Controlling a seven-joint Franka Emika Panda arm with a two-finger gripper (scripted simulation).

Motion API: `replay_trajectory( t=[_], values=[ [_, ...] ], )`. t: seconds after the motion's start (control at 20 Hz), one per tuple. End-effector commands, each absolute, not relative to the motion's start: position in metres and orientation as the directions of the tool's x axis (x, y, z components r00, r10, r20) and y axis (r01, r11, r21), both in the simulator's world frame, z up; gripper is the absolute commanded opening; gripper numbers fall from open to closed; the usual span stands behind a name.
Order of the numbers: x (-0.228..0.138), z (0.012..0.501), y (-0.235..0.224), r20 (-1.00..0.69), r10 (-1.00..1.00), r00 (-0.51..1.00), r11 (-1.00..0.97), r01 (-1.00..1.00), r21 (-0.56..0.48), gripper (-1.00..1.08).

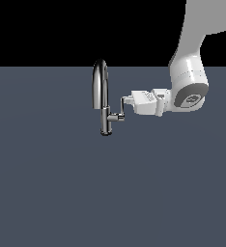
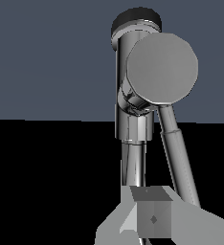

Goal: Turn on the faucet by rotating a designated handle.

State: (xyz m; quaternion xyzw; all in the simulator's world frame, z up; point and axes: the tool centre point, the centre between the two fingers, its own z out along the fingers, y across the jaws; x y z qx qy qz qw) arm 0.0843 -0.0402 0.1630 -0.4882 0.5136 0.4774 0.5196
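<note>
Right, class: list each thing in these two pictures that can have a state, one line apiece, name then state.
faucet: upright on the flat grey surface, spout arched over the top, no water visible.
handle: sticks out sideways from the stem toward the exterior view's right, its tip up at the hand.
hand: level, at the handle's tip; open or shut cannot be told.

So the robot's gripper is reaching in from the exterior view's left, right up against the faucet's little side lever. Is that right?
Not quite. The exterior view shows the gripper coming from that view's right, not its left. It is indeed right up against the handle of the chrome faucet.
</note>
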Motion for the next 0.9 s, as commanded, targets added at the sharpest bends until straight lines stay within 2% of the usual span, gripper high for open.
replay_trajectory(
  t=[0.0,0.4,0.85],
  values=[
    [0.076,0.166,-0.038,-1.000,-0.001,0.018,0.060,-0.998,-0.018,-1.00],
    [0.065,0.167,-0.043,-1.000,-0.008,0.019,0.073,-0.997,-0.020,-1.00],
    [0.034,0.145,-0.038,-1.000,-0.004,0.019,0.066,-0.998,-0.019,-1.00]
  ],
)
